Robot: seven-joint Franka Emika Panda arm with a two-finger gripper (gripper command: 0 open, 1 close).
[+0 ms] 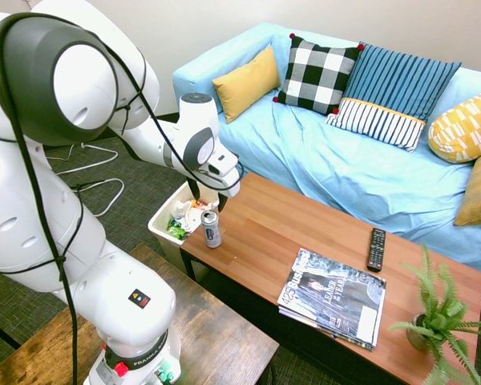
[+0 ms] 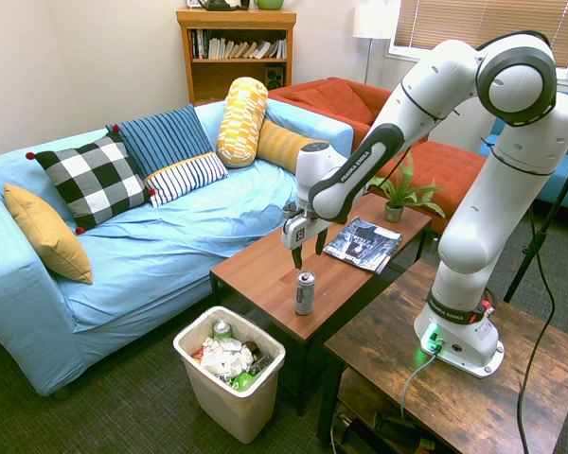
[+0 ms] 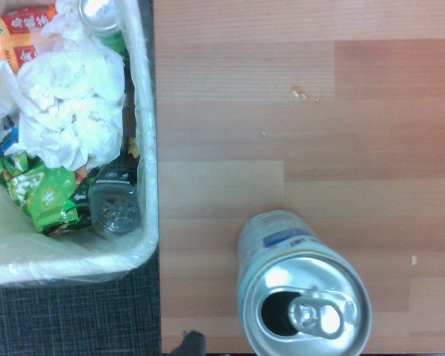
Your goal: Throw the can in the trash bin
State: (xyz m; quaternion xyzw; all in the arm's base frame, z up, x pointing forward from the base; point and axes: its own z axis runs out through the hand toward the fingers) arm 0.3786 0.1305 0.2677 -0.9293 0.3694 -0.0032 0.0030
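Observation:
The silver can (image 1: 211, 228) with a blue-and-white label stands upright at the end of the wooden coffee table (image 1: 289, 233) beside the trash bin (image 1: 162, 221). It also shows in the second exterior view, can (image 2: 305, 292), and from above with its tab opened in the wrist view, can (image 3: 304, 297). My gripper (image 2: 308, 252) hangs just above the can, fingers pointing down and open, nothing between them; gripper (image 1: 208, 195). The white bin (image 2: 235, 409) sits on the floor by the table end, full of paper and wrappers (image 3: 59, 119).
A magazine (image 1: 333, 297), a black remote (image 1: 376, 249) and a potted plant (image 1: 437, 321) lie further along the table. A light-blue sofa (image 1: 361, 172) with cushions runs behind it. A dark wooden side table (image 2: 454, 397) stands in front.

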